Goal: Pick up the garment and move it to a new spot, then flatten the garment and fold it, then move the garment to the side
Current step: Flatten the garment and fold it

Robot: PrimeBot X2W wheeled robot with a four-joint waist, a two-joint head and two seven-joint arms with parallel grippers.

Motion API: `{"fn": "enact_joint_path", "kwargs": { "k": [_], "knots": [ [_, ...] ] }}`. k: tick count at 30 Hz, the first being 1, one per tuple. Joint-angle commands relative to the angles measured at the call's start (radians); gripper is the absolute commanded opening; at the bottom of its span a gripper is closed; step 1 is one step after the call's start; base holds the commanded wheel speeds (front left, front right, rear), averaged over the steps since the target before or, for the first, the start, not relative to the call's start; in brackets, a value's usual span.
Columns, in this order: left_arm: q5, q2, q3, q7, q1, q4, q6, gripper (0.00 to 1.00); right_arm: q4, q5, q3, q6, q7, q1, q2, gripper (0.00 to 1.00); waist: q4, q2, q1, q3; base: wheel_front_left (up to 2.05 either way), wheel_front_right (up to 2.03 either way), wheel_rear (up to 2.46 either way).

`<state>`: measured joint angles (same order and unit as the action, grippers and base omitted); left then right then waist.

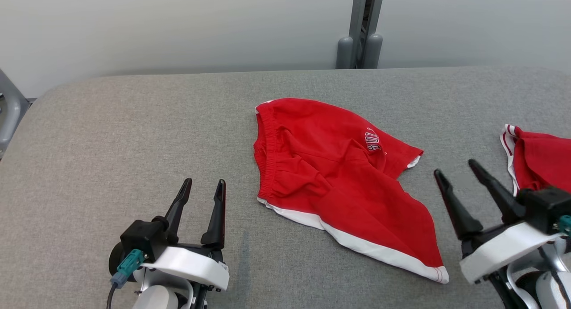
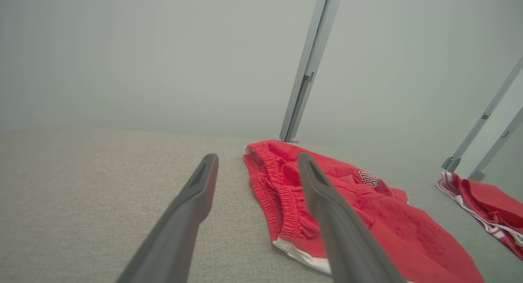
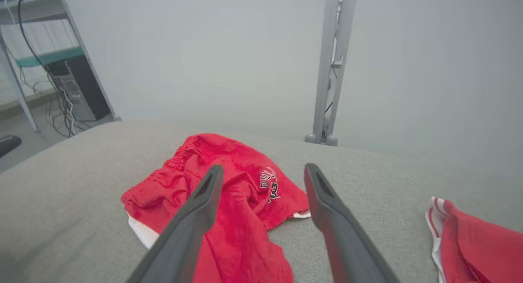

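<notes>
The garment (image 1: 339,175) is a pair of red shorts with white trim and a white logo, lying rumpled in the middle of the grey padded table (image 1: 134,135). It also appears as the garment (image 2: 367,209) in the left wrist view and the garment (image 3: 237,197) in the right wrist view. My left gripper (image 1: 203,186) hovers to the left of its waistband, open and empty. On the other side, my right gripper (image 1: 457,166) stands just off the hem, open, holding nothing.
A second red garment with white stripes (image 1: 539,159) lies at the table's right edge, behind my right gripper. A grey post (image 1: 361,28) rises behind the table's far edge. A shelf with cables (image 3: 49,70) stands off to one side.
</notes>
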<state>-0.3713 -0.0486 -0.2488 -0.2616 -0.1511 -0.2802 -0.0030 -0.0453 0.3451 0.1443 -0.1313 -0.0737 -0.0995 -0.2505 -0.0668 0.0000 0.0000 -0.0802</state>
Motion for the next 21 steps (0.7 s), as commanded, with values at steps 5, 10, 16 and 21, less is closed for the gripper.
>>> {"fn": "enact_joint_path", "kwargs": {
  "k": [5,10,16,21],
  "knots": [
    [-0.007,-0.005,-0.012,-0.005,-0.009,0.008,0.001,1.00,0.122,-0.091,-0.040,0.001,0.135,-0.025,0.097,1.00,0.002,0.0000,0.0000,-0.024,0.00,0.00,0.00],
    [-0.001,-0.003,-0.015,-0.005,-0.023,0.004,-0.002,1.00,0.166,-0.119,-0.026,0.001,0.171,-0.037,0.116,1.00,0.011,0.0000,0.0000,-0.051,0.00,0.00,0.00],
    [-0.015,-0.004,-0.021,-0.004,-0.047,-0.014,-0.011,1.00,0.177,-0.136,-0.026,0.001,0.187,-0.070,0.120,1.00,0.036,0.0000,0.0000,-0.094,0.00,0.00,0.00],
    [-0.042,-0.004,-0.058,-0.004,-0.084,-0.080,-0.014,1.00,0.170,-0.146,-0.031,0.001,0.194,-0.090,0.126,1.00,0.062,0.0000,0.0000,-0.130,0.00,0.00,0.00]
  ]
}}
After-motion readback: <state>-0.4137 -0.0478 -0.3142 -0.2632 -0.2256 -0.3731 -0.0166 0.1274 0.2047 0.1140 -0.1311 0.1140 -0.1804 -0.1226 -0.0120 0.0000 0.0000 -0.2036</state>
